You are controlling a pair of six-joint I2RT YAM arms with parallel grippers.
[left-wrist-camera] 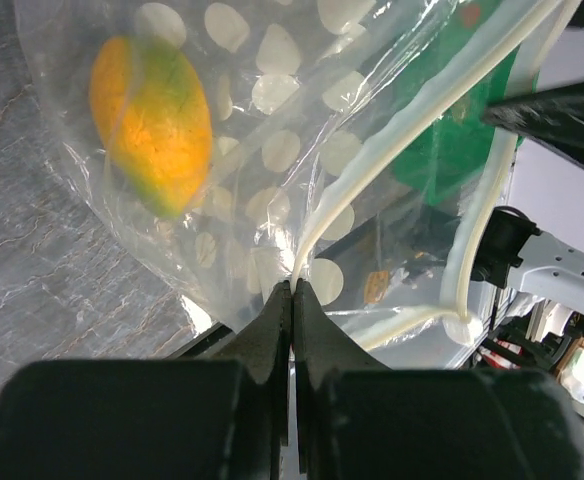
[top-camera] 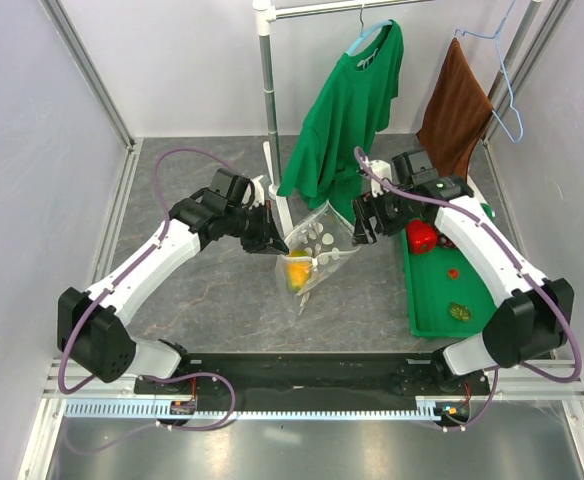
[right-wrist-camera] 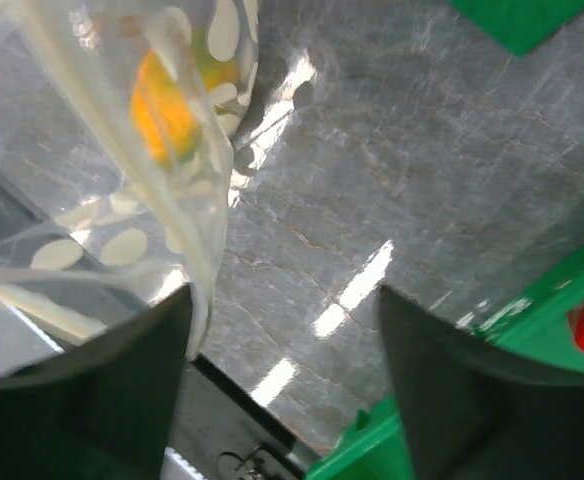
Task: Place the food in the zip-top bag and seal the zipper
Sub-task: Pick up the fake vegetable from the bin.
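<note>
The grey stone-look desk (top-camera: 222, 300) lies under both arms, and a green shirt (top-camera: 347, 110) hangs at the back. We start at the left pincer (top-camera: 272, 243). Its jaws are pressed together on the zipper (left-wrist-camera: 412, 110) at one corner of the dotted bag (top-camera: 317, 238), holding the bag up off the desk.

In the overhead view the zipper runs from there toward 3 o'clock, across to the right pincer (top-camera: 360, 231). Its jaws stand apart with nothing between them, just beside the bag's far edge. The mango (top-camera: 297, 270) hangs inside the bag, at about 5 o'clock from the left pincer.

The red pepper (top-camera: 421, 237) sits on the green tray (top-camera: 432, 300), close by at 3 o'clock from the right pincer. We judge the right arm the nearer one to fetch it while the left keeps the bag raised.
</note>
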